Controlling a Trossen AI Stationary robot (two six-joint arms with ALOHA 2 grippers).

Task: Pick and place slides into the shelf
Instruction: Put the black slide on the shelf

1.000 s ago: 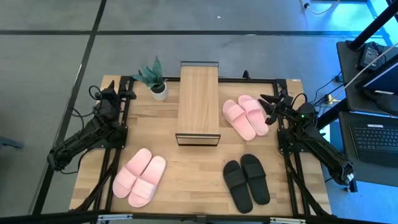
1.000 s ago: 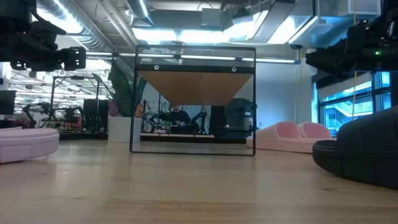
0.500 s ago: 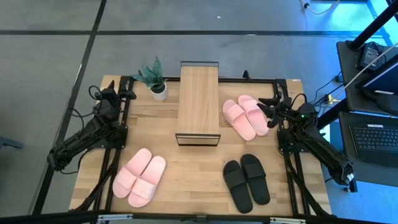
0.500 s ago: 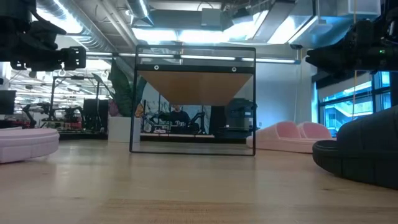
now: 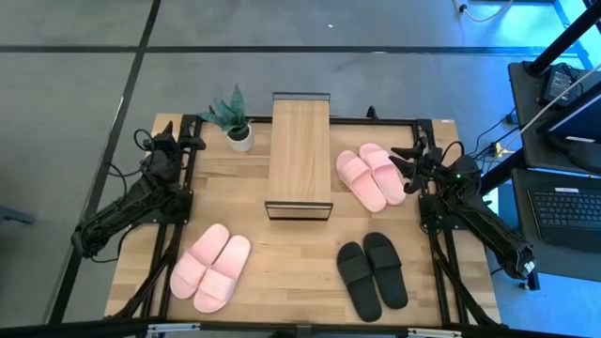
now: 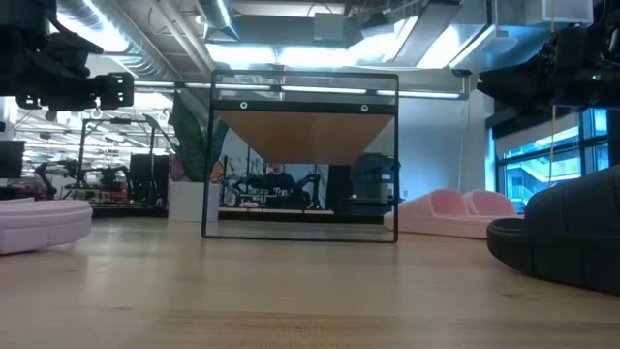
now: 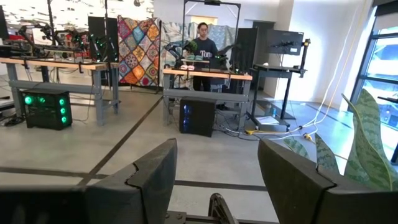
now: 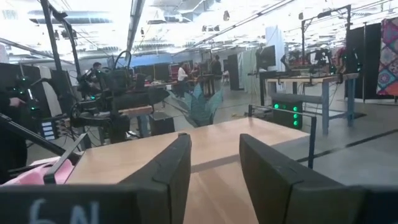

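Risk: the soft pink slides (image 5: 211,267) near the left front could fold or slip in a shallow pinch; the shelf (image 5: 300,156) sitting mid-surface could get nudged by a low approach. Left pincer (image 5: 178,143) is waiting at the far-left edge, released. Right pincer (image 5: 404,161) is hovering just beside the right pink slides (image 5: 370,176), half-spread, grasping nothing

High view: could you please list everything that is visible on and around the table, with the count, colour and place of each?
light wood shelf with black metal frame: one, table's far middle.
light pink slides: one pair, right of the shelf.
light pink slides: second pair, near left.
black slides: one pair, near right.
small green plant in white pot: one, left of the shelf.
left gripper: open, far left corner.
right gripper: open, empty, beside the far pink pair.
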